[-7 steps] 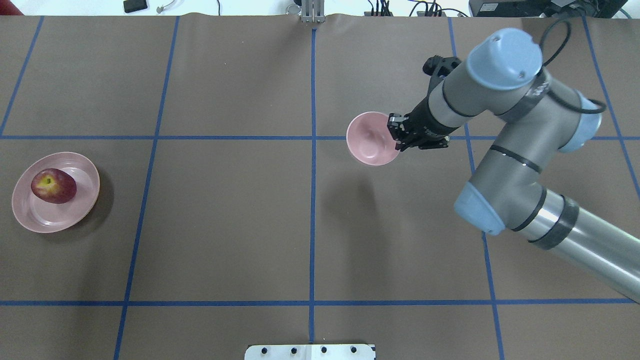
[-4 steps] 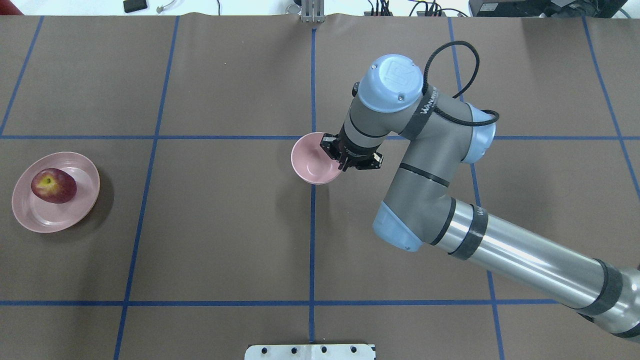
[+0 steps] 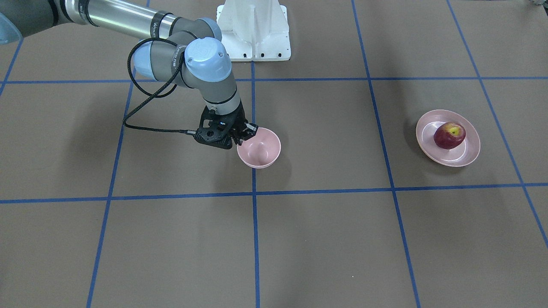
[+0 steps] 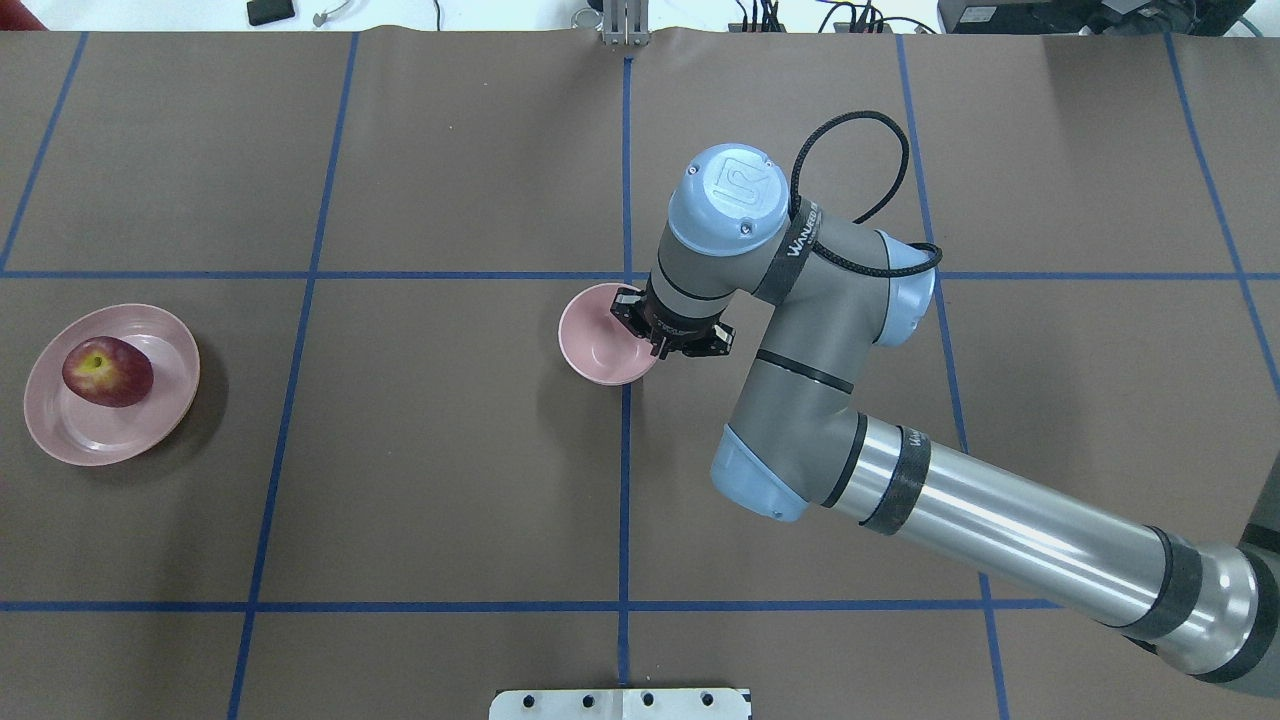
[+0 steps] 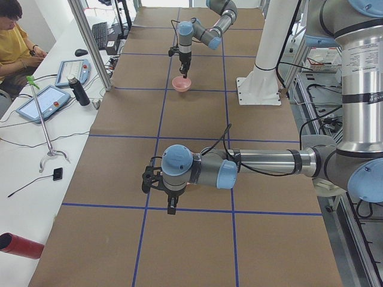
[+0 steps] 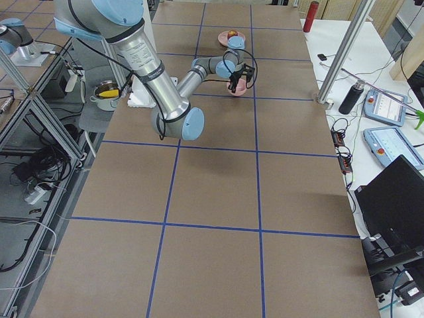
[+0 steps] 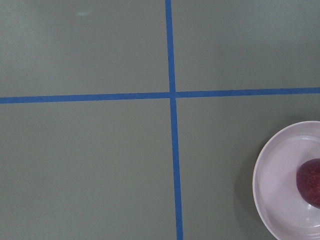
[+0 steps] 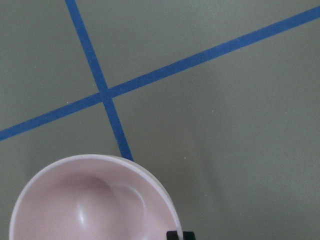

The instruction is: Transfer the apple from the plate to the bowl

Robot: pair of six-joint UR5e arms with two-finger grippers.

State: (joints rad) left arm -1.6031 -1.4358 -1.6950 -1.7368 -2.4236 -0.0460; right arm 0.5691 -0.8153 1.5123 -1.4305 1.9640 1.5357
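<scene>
Where the front view shows the right tool clamped on the rim of the bowl at the middle of the counter, the apple lies on the plate near its centre. In the left side view, I cannot tell how far open the left tool is.

apple: on the plate, near its centre.
plate: on the tabletop, near the left edge, well apart from the bowl.
bowl: near the tabletop's middle, right of the plate, just left of the centre tape line and touching it in the overhead view.
right end effector: at the bowl's right side, clamped over its rim.
</scene>
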